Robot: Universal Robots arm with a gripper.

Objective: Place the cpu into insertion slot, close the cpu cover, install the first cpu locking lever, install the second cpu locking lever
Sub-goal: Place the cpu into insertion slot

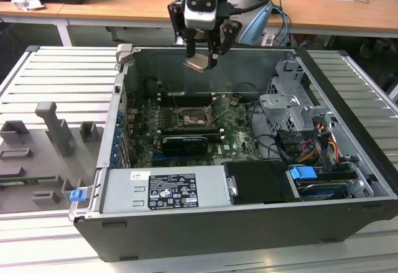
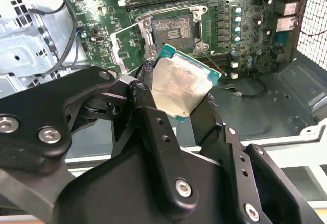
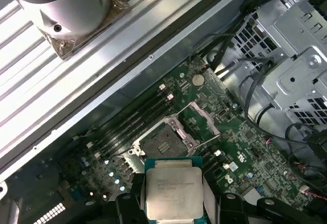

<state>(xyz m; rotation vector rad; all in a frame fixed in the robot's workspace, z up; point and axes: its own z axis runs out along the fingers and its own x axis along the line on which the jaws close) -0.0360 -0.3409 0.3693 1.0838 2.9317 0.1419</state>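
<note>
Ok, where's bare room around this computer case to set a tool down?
The ribbed table on the exterior view's right of the case is bare, so is the strip beyond the grey fixtures. Inside, motherboard and drive cage are crowded; the gripper holds the cpu above.

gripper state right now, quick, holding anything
gripper: shut on the cpu, holding it in the air over the open computer case
</note>
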